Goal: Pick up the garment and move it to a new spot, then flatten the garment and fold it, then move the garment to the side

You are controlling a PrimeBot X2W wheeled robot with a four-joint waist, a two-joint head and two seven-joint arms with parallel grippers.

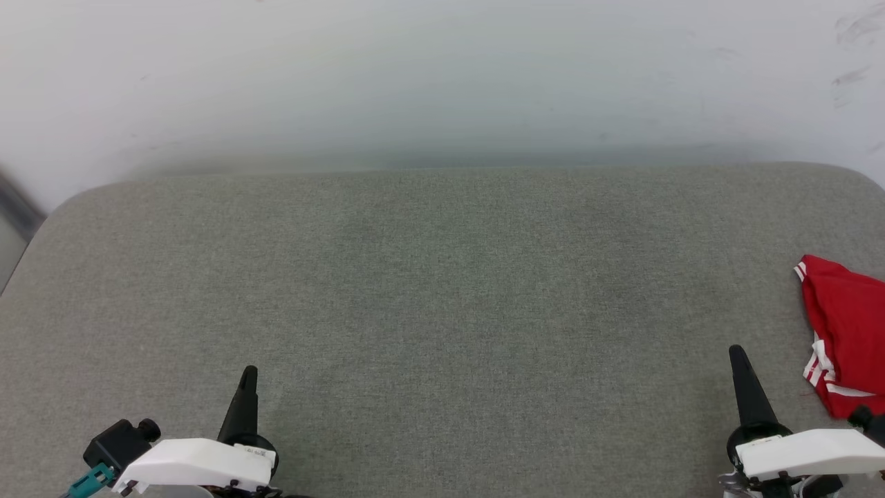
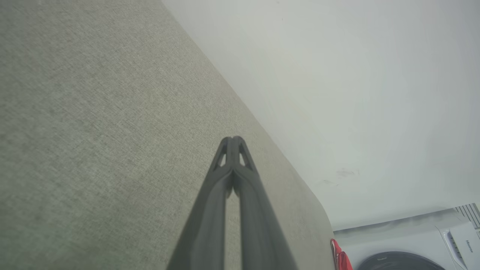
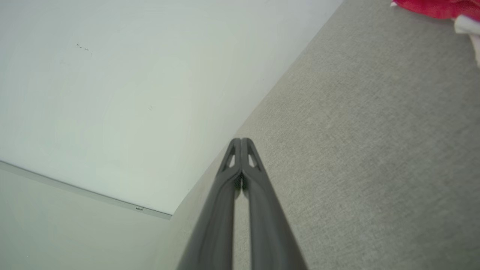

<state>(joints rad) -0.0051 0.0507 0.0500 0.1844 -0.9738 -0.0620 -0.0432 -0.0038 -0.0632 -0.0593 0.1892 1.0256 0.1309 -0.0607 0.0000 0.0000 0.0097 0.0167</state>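
Right gripper (image 1: pixel 737 353) just left of garment (image 1: pixel 847 325)

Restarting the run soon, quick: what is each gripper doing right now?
Left gripper: closed, holding nothing.
Right gripper: closed, holding nothing; the garment lies to its right, not gripped.

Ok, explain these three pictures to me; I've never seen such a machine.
This is a wheeled robot with two arms. The head view looks down from its head at a grey padded surface against a pale wall. The dark spike at lower left is its left pincer, the one at lower right its right pincer. The other two pictures come from cameras on each wrist, looking along that pincer's two fingers. Both pincers are shut and hold nothing. A crumpled red shirt with white stripes lies at the surface's right edge.
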